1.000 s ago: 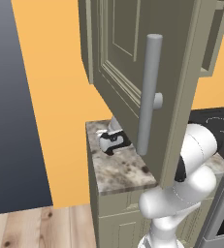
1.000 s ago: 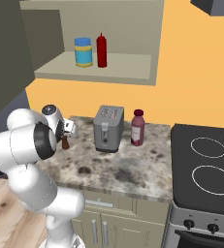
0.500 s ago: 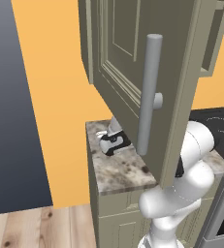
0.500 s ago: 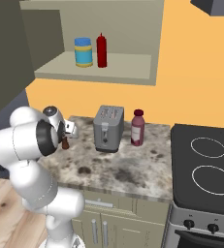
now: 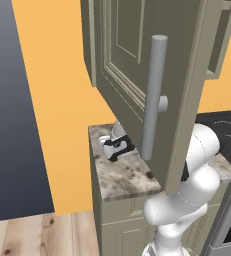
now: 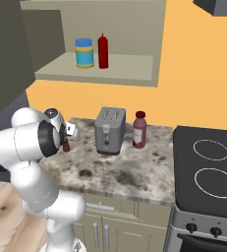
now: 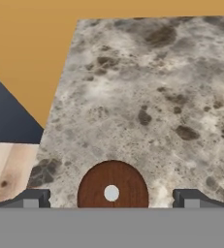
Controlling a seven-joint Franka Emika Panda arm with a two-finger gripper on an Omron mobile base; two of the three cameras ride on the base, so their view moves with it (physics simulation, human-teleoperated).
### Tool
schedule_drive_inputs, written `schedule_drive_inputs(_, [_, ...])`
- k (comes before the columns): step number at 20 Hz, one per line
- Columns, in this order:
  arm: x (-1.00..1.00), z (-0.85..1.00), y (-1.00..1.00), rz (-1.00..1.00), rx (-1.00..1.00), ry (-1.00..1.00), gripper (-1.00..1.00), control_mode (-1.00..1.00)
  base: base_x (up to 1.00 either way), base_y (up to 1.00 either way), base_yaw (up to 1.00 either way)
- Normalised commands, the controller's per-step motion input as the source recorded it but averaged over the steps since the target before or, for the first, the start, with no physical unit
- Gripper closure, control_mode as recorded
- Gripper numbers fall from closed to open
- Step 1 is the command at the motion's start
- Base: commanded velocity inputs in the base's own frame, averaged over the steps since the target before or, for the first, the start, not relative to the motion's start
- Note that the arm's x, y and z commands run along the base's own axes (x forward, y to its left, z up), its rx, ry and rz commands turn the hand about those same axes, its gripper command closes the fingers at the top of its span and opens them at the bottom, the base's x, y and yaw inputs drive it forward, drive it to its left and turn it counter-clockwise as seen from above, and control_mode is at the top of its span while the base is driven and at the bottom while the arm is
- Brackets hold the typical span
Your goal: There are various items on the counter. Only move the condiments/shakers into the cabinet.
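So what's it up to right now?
The arm is lined up over the shaker on the counter, near its left end. The gripper is open, with a finger on each side of the shaker's round top, but nothing is gripped yet. The cabinet door is swung open, and a blue-lidded jar and a red bottle already stand on its shelf. The toaster and a dark red bottle stand further right on the counter.

Right base view: toaster (image 6: 109, 130) mid-frame on the counter (image 6: 134, 170), bottle (image 6: 139, 130) just right of it, shaker (image 6: 66, 145) to its left by the arm. Stovetop (image 6: 208, 172) at right. Upper centre, in the open cabinet (image 6: 107, 69): jar (image 6: 84, 53) left of the sauce bottle (image 6: 103, 51). Left base view: cabinet door (image 5: 152, 85) fills upper centre.
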Motion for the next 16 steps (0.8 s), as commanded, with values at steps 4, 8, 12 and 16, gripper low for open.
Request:
schedule_drive_inputs(4, [0.00,0.00,0.00,0.00,0.00,0.00,-1.00,-1.00,0.00,0.00,0.00])
schedule_drive_inputs(8, [0.01,0.00,0.01,0.00,-0.01,0.00,-1.00,-1.00,0.00,0.00,0.00])
schedule_drive_inputs(12, [0.05,-0.06,0.02,0.00,-0.05,0.00,1.00,-1.00,0.00,0.00,0.00])
schedule_drive_inputs(16, [0.00,-0.05,0.00,0.00,-0.03,-0.05,1.00,-1.00,0.00,0.00,0.00])
